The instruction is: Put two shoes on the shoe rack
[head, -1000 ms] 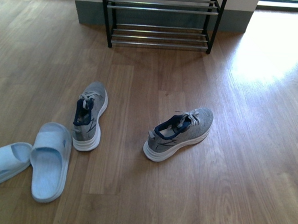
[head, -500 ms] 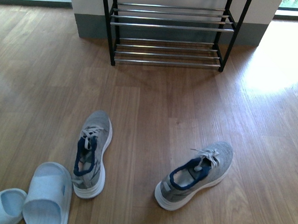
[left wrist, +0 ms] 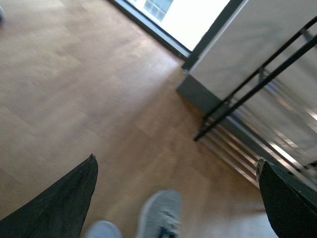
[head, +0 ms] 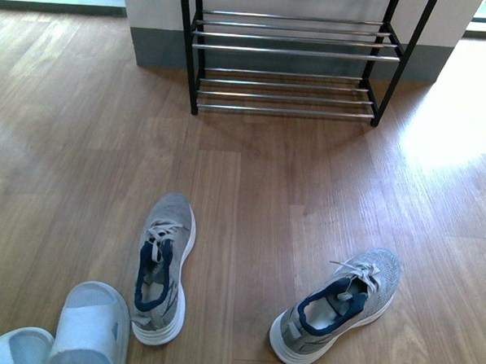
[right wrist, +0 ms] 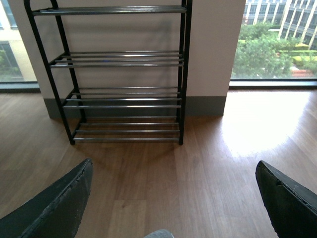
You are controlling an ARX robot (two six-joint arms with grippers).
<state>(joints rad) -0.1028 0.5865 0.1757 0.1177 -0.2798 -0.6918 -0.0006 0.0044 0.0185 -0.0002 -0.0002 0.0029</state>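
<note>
front view: the shoe rack point(head: 285, 70) is seen at twelve o'clock, against the wall, and every chrome bar that shows is bare; no shoe has been set on it. a grey sneaker point(head: 163, 272) lies on the wooden floor point(head: 259, 183) at about seven o'clock, toe turned toward the rack. the other grey sneaker point(head: 340, 313) lies at about five o'clock, toe angled toward one o'clock, well apart from the first. the pale-blue slide sandals point(head: 92, 331) are cut off by the frame between seven and eight o'clock, just beside the first sneaker's heel. neither arm is seen in this view. in the left wrist view the left gripper point(left wrist: 175, 160) is spread wide with nothing between its fingers; floor, a sneaker toe and the rack's lower corner are seen past it. in the right wrist view the right gripper point(right wrist: 174, 162) is likewise spread wide and empty, pointed at the rack, whose four tiers are all seen bare. the task is therefore judged to be at its very start: nothing is grasped, nothing is placed, and both placements are left. a shoe must be reached, gripped, carried to twelve o'clock and set on a tier, and the same done for a second shoe.
</note>
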